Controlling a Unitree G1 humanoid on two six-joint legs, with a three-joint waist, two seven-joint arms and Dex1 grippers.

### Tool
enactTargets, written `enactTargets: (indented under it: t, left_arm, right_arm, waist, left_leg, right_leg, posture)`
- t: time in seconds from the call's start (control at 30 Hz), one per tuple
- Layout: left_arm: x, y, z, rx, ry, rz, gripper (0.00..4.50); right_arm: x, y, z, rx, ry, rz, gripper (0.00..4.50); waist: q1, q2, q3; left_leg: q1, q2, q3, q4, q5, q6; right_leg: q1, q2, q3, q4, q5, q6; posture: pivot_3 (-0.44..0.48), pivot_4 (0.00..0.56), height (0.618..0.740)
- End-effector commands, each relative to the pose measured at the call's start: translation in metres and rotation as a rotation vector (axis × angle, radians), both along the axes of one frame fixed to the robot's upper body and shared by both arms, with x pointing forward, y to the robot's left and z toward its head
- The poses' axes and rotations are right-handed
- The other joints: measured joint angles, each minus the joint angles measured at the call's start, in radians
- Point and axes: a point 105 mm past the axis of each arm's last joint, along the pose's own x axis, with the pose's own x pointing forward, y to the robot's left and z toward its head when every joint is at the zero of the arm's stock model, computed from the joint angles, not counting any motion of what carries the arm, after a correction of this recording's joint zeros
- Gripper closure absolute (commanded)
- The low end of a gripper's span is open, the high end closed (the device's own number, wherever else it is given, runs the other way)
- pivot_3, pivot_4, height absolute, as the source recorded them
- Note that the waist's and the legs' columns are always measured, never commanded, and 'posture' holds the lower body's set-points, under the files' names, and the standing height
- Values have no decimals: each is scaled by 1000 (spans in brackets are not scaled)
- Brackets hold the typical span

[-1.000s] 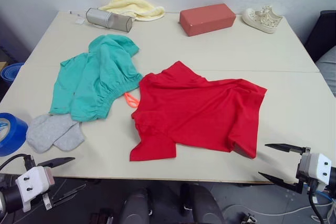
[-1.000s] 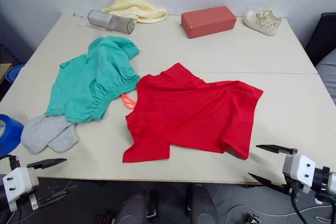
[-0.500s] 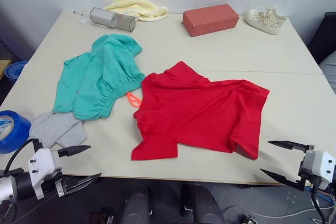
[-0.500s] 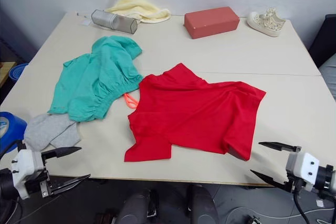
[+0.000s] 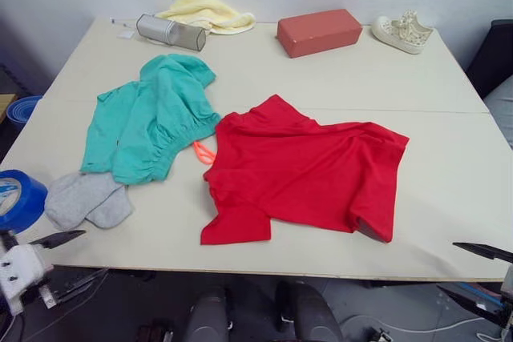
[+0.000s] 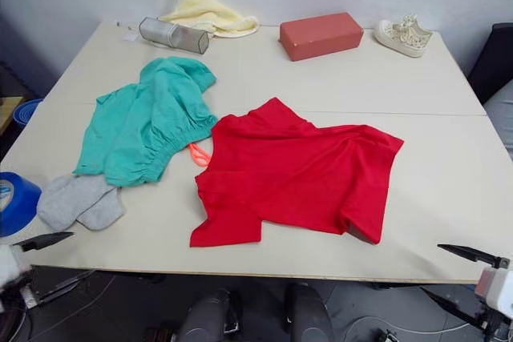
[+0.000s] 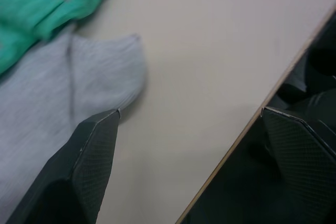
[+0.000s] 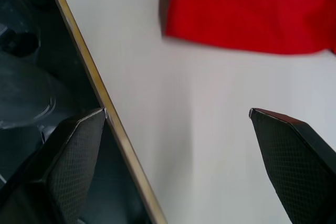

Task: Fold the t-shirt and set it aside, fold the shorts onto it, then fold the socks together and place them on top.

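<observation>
Both grippers hang off the near edge of the table (image 5: pixel 449 198) with nothing in them. The left gripper (image 5: pixel 68 258) sits low at the near left corner, its two black fingers spread wide, one tip above the table edge and the other below it, close to the socks (image 5: pixel 86 199) but not touching them; its wrist view shows the sock toe just past one fingertip (image 7: pixel 107 124). The right gripper (image 6: pixel 469 278) is at the near right corner, also spread wide and empty, partly cut off by the frame, with the table edge running between its fingers in its wrist view. The t-shirt (image 5: pixel 300 170) lies rumpled and unfolded in the middle of the table, one sleeve toward the near edge. The shorts (image 5: pixel 148 122) lie bunched to its left, just beside it, the orange drawstring (image 5: pixel 200 152) peeking out between them (most of it is hidden under the waistband). The socks lie side by side against the shorts' near hem. A blue tape roll (image 5: pixel 18 199) is cut off at the left edge.
</observation>
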Motion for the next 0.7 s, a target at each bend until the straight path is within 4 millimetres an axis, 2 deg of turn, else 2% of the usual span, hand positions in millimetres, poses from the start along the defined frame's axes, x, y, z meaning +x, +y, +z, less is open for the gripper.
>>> enactTargets:
  t: [0.03,0.1,0.17,0.37,0.5,0.6,0.7]
  left_arm:
    - [26,-36,18,83,-132,-157,0]
    - [42,-54,24,143,-223,-247,0]
    - [55,-67,28,196,-300,-313,0]
    - [83,-89,18,296,-366,-452,0]
    - [104,-103,25,296,-436,-489,0]
    - [110,-116,31,258,-504,-516,0]
    - [102,-121,24,271,-490,-588,0]
  right_arm:
    - [10,22,7,-12,-61,66,51]
    - [18,32,6,-39,-93,91,51]
    - [25,39,4,-82,-127,112,51]
    - [38,47,-5,-126,-170,117,51]
    - [43,62,-11,-97,-181,126,51]
    - [52,68,-11,-80,-207,91,51]
    - [55,71,-14,-85,-193,80,51]
  waist:
    - [1,0,0]
    - [0,0,0]
    - [-1,0,0]
    - [-6,1,0]
    - [-3,0,0]
    - [-3,-1,0]
    - [-15,0,0]
  left_leg:
    - [0,0,0,0,0,0]
    - [1,0,2,-1,0,0]
    - [2,0,3,-2,0,0]
    - [4,0,9,-2,1,2]
    - [5,0,10,-1,1,4]
    - [6,-1,10,-1,1,4]
    - [7,-1,13,-1,1,5]
  right_leg:
    - [0,0,1,0,0,0]
    - [0,0,2,2,2,4]
    - [-2,1,2,5,8,15]
    - [-5,3,4,9,6,17]
    - [-4,3,4,11,6,17]
    - [-3,1,6,11,7,18]
    - [-4,1,11,11,8,19]
  posture:
    - [0,150,740]
    - [0,150,740]
    - [0,150,740]
    - [0,150,740]
    - [0,150,740]
    - [0,150,740]
    - [0,150,740]
